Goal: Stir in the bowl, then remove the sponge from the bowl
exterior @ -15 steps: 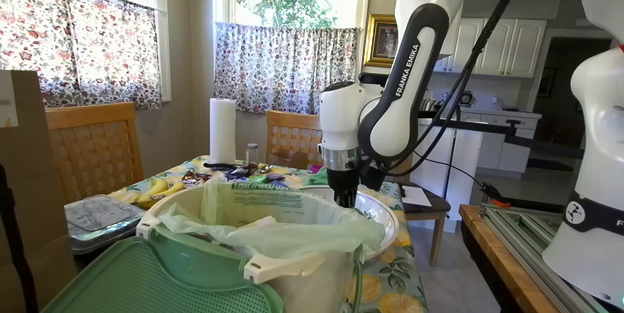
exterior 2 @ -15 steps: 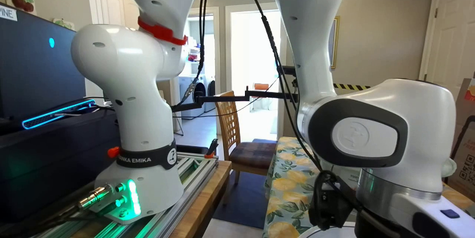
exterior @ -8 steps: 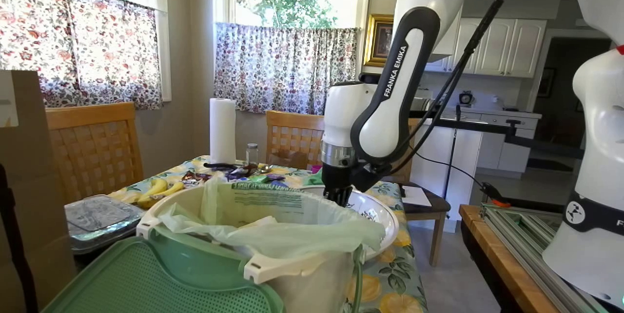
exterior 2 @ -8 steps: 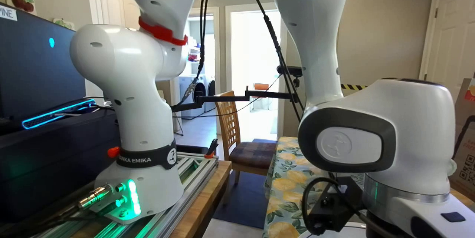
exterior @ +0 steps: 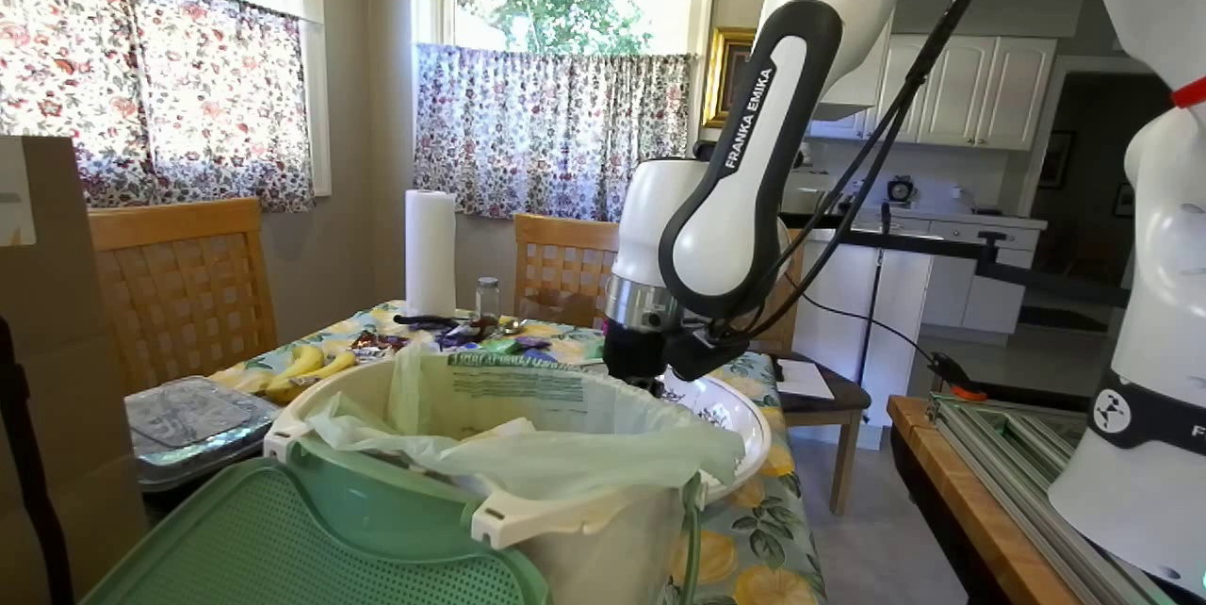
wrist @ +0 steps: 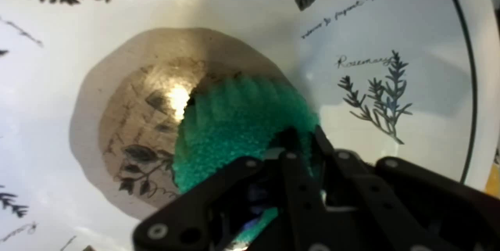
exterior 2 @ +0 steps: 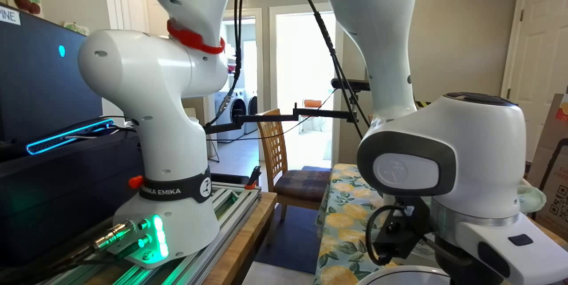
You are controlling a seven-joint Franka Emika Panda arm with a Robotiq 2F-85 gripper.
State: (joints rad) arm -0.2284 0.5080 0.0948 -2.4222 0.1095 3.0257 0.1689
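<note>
The wide bowl [exterior: 754, 431], with a whitish rim, stands on the table; it also shows at the bottom of an exterior view [exterior 2: 401, 271] and fills the wrist view [wrist: 433, 98]. Brownish liquid [wrist: 121, 71] lies in its middle. The green sponge [wrist: 230, 137] sits in the liquid, partly covered by the fingers; the exterior views do not show it. My gripper [wrist: 304, 135] points down into the bowl, its fingers close together with a strip of green sponge between the tips. It also shows above the bowl in an exterior view [exterior: 645, 386].
A big whitish bin [exterior: 396, 501] with a translucent liner [exterior: 565, 459] stands right beside the bowl and hides part of it. Bananas [exterior: 306, 369], a foil tray [exterior: 203, 416], a paper towel roll [exterior: 431, 252] and a glass jar [exterior: 487, 299] stand farther off.
My arm and gripper have shifted left in the exterior view that shows the bin, and the wrist has turned and tilted somewhat. The bowl and the bin have not moved.
</note>
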